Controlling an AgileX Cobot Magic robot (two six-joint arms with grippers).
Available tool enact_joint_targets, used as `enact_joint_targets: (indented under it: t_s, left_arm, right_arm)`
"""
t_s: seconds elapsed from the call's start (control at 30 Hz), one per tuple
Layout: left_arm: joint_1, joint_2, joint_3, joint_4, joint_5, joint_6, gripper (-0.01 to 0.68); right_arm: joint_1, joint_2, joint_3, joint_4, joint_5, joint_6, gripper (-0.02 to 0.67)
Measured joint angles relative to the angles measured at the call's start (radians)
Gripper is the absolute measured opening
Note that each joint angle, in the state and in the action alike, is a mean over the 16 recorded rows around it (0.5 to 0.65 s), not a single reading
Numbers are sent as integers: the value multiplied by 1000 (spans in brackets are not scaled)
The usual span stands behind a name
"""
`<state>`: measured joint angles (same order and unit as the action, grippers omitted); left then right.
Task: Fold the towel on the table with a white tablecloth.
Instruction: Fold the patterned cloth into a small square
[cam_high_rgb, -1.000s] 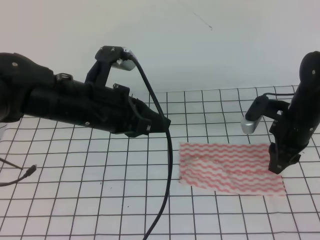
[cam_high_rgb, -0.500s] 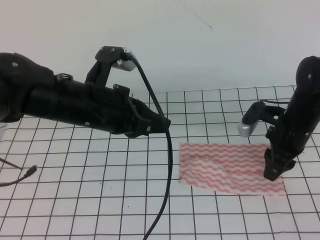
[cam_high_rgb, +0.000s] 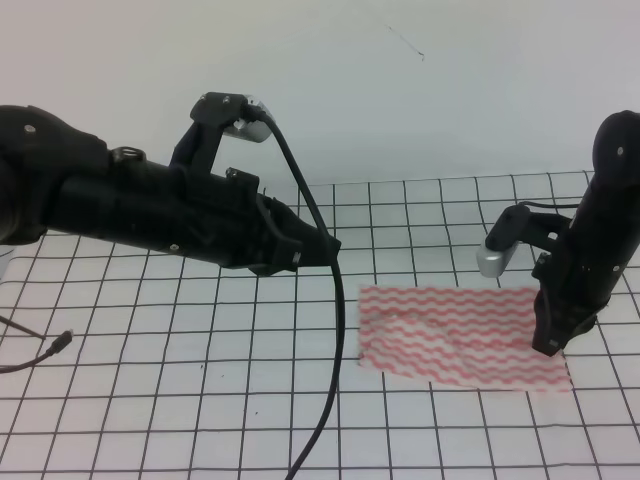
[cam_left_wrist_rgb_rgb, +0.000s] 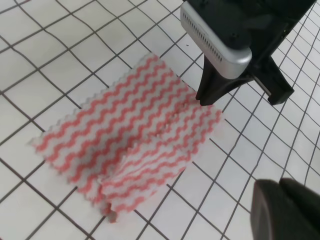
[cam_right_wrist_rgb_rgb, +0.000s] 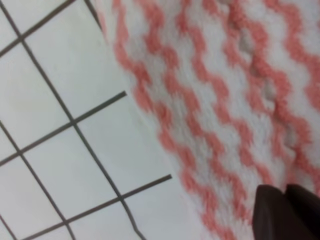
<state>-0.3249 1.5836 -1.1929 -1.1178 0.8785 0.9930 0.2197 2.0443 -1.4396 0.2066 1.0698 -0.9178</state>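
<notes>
The towel (cam_high_rgb: 462, 337) lies flat on the table (cam_high_rgb: 200, 400), toward its right edge and roughly midway between the far and near edges, on the white tablecloth (cam_high_rgb: 150, 330) printed with a thin black grid. It is a thin rectangle of cloth with wavy pink-red and white stripes running along its length, and it covers a few grid squares. In the left wrist view its surface shows a soft crease near the middle, and the zigzag-cut end nearest that camera buckles up slightly instead of lying flush. The right wrist view shows the fuzzy nap close up, with the towel's edge crossing the grid diagonally. The right gripper (cam_high_rgb: 549, 345) points down at the towel's right end, near the short edge; its tips seem to touch or nearly touch the cloth, and the fingers (cam_right_wrist_rgb_rgb: 287, 212) sit close together, though I cannot tell whether any fabric is pinched between them. The left gripper (cam_high_rgb: 325, 250) hangs above the table left of the towel, well apart from it, and its opening cannot be judged.
</notes>
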Motion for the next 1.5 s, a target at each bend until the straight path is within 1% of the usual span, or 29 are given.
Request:
enact_joint_targets:
  t_s: [0.1, 0.2, 0.33, 0.47, 0.8, 0.97, 1.07, 1.2, 1.37, 1.5]
  left_arm:
    - [0, 0, 0, 0, 0, 0, -1]
    - [0, 0, 0, 1, 0, 0, -1]
    - [0, 0, 0, 0, 0, 0, -1]
    - [0, 0, 0, 1, 0, 0, -1]
    - [0, 0, 0, 2, -1, 0, -2]
    - [0, 0, 0, 3, -2, 0, -2]
    - [0, 0, 0, 2, -2, 0, -2]
    - [0, 0, 0, 2, -2, 0, -2]
    - [0, 0, 0, 2, -2, 0, -1]
    - [0, 0, 0, 2, -2, 0, -1]
  right_arm:
    - [0, 0, 0, -4, -2, -6, 38]
    - [0, 0, 0, -10, -7, -8, 17]
    - [0, 0, 0, -19, -20, -9, 21]
    - [0, 0, 0, -27, -33, -9, 69]
    - [0, 0, 0, -30, -41, -9, 243]
    - [0, 0, 0, -27, -33, -9, 287]
    - [0, 0, 0, -24, -28, -9, 288]
    - [0, 0, 0, -15, -23, -13, 267]
    - [0, 0, 0, -4, -21, -21, 226]
    - [0, 0, 0, 0, -20, -29, 177]
